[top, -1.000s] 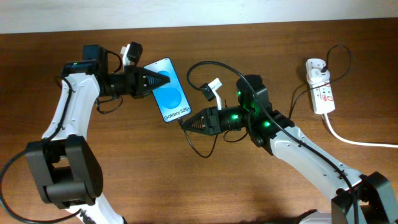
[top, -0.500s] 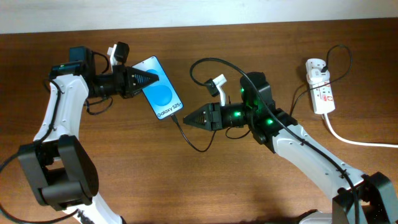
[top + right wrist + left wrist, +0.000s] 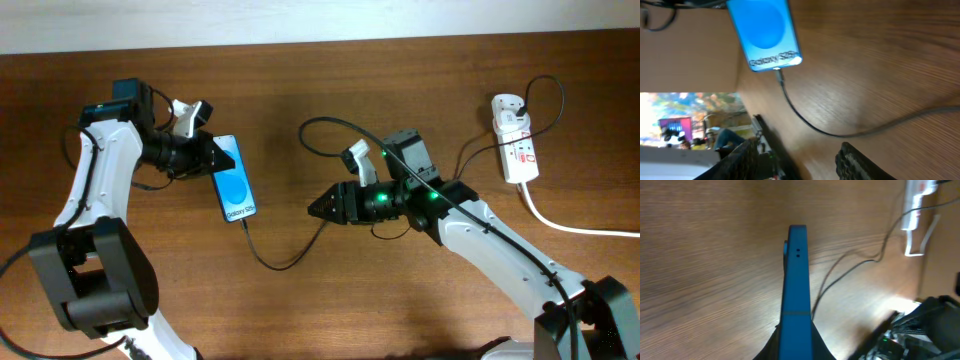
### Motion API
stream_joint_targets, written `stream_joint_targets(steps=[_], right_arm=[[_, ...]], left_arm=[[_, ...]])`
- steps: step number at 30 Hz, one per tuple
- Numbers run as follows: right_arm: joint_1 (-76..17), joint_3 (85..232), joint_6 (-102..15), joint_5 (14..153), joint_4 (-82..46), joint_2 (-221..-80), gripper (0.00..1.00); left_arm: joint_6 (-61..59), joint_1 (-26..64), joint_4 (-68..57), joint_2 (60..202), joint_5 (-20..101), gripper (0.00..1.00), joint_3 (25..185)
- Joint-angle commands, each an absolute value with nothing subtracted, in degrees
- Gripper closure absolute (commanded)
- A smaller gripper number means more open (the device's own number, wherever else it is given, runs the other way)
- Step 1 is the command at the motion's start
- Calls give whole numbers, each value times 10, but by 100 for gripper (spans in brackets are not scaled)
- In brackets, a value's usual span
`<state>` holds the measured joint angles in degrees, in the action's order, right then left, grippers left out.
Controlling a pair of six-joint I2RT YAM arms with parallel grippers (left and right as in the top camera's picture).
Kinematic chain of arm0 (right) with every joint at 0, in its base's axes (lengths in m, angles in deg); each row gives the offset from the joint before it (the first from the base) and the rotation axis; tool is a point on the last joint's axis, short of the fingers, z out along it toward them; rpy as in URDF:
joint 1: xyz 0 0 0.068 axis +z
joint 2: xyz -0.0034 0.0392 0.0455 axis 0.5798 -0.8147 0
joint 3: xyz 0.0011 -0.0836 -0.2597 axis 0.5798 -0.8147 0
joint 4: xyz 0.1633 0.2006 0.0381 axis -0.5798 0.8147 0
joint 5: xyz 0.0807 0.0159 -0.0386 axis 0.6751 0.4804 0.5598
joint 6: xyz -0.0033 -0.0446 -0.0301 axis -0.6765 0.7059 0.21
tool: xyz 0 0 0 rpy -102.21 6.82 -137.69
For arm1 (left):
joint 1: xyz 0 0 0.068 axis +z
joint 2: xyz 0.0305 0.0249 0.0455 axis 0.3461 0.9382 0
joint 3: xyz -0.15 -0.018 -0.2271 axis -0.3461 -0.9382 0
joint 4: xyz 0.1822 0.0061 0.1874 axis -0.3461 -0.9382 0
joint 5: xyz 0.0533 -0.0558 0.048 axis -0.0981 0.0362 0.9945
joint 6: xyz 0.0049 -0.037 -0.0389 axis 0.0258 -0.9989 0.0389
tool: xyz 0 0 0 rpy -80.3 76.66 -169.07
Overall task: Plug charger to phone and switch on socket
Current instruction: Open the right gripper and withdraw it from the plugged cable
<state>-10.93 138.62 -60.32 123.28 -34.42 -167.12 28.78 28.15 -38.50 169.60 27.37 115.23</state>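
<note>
The phone (image 3: 235, 187), its blue screen lit, is held off the table at its top end by my left gripper (image 3: 212, 160), which is shut on it. In the left wrist view the phone (image 3: 796, 280) shows edge-on between the fingers of the left gripper (image 3: 796, 337). The charger's connector (image 3: 777, 74) sits in the bottom of the phone (image 3: 765, 32). The charger's black cable (image 3: 272, 264) sags to the table and runs right to the socket (image 3: 517, 145). My right gripper (image 3: 318, 210) is open and holds nothing, right of the phone, in the right wrist view (image 3: 800, 155) too.
The charger's plug (image 3: 505, 103) sits in the top of the socket at the far right. A thick white cord (image 3: 565, 224) leaves the socket toward the right edge. The black cable makes a loop (image 3: 308, 130) behind my right arm.
My right gripper has opened, let go of the connector and stays right of it. My left gripper has carried the phone left and nearer, the cable trailing from it.
</note>
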Motion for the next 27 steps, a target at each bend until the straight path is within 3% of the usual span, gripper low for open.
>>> stream_joint_targets(steps=[1, 11, 17, 27], right_arm=[[-111, 1393, -568, 1194, -328, -1675, 45], [-111, 1403, -549, 1125, -209, -1633, 45], [-110, 1470, -497, 1091, -63, -1589, 45], [-110, 1480, -494, 1091, -28, -1532, 44]], left_arm=[[287, 282, -385, 1684, 320, 100, 1145], [239, 274, -396, 1684, 380, 100, 1142], [223, 245, -377, 1698, 406, 100, 1142], [213, 240, -344, 1774, 406, 100, 1203]])
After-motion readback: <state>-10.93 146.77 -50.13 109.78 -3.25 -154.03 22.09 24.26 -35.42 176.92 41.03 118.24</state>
